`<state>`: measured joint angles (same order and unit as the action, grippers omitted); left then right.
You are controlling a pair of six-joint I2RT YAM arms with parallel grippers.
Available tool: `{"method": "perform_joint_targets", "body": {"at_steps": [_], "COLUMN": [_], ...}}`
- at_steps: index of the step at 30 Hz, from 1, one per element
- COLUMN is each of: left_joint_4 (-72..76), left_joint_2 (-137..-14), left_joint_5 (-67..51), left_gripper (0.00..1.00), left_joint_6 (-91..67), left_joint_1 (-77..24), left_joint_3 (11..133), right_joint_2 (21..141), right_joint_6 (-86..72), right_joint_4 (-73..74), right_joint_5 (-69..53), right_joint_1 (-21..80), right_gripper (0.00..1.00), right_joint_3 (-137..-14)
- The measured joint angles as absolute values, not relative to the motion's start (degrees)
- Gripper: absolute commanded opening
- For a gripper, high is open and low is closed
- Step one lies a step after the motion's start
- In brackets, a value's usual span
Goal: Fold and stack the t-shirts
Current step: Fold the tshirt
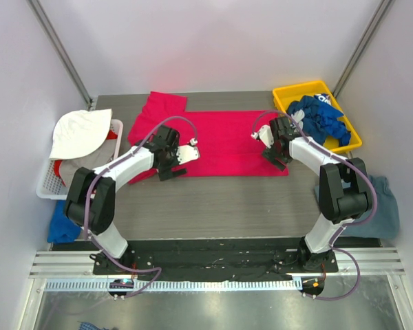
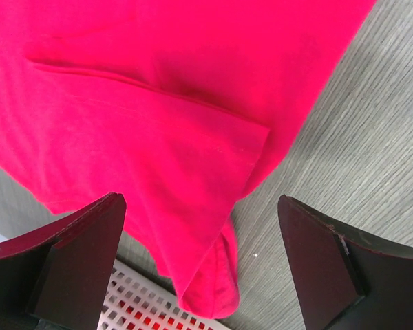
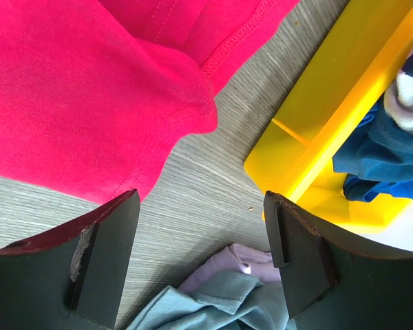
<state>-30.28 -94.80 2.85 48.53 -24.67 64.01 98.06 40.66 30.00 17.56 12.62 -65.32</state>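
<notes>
Two grippers are hovering over the pink-red t-shirt (image 1: 224,141) — left gripper (image 2: 201,237) at a sleeve, right gripper (image 3: 201,237) near the yellow bin (image 3: 330,117) — fingers standing wide apart, gripping nothing.

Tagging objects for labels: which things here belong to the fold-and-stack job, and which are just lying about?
Job:
- pink-red t-shirt, spread on the table
- blue t-shirts, heaped in the yellow bin
- grey-blue t-shirt, crumpled at far right

Lying about:
- white hat
- white basket under it
</notes>
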Motion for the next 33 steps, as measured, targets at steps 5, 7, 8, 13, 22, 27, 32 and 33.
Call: {"method": "perform_joint_targets", "body": {"at_steps": [5,7,8,13,22,27,32,33], "left_joint_4": [-30.41,-30.41,-30.37,-30.33,-30.26,-30.35,-30.41,-30.52], "left_joint_2": [-96.44,-96.49,-96.49,-97.06,-101.12,-101.54,-101.54,-101.54], "left_joint_5": [2.87,2.87,2.87,2.92,2.94,2.94,2.92,2.92], "left_gripper": [0.97,0.96,0.95,0.91,0.78,0.77,0.75,0.74], "left_joint_6": [48.75,48.86,48.9,49.25,50.0,50.0,50.0,50.0], "left_joint_1": [-24.6,-24.47,-24.36,-23.51,-22.17,-21.58,-21.34,-21.3], "left_joint_3": [64.01,64.01,64.01,64.31,65.91,66.94,67.99,68.18], "right_joint_2": [98.06,98.08,98.06,98.08,98.06,97.97,97.97,97.97], "right_joint_6": [40.66,40.69,40.66,40.66,40.69,40.75,40.75,40.75], "right_joint_4": [29.95,29.98,29.95,29.95,29.93,29.87,29.89,29.91], "right_joint_5": [17.72,17.72,17.72,17.69,17.72,17.74,17.76,17.76], "right_joint_1": [12.62,12.62,12.62,12.62,12.62,12.62,12.62,12.62], "right_gripper": [0.8,0.8,0.8,0.8,0.8,0.79,0.79,0.79], "right_joint_3": [-65.01,-65.01,-65.01,-65.01,-64.49,-64.03,-63.96,-63.94]}}
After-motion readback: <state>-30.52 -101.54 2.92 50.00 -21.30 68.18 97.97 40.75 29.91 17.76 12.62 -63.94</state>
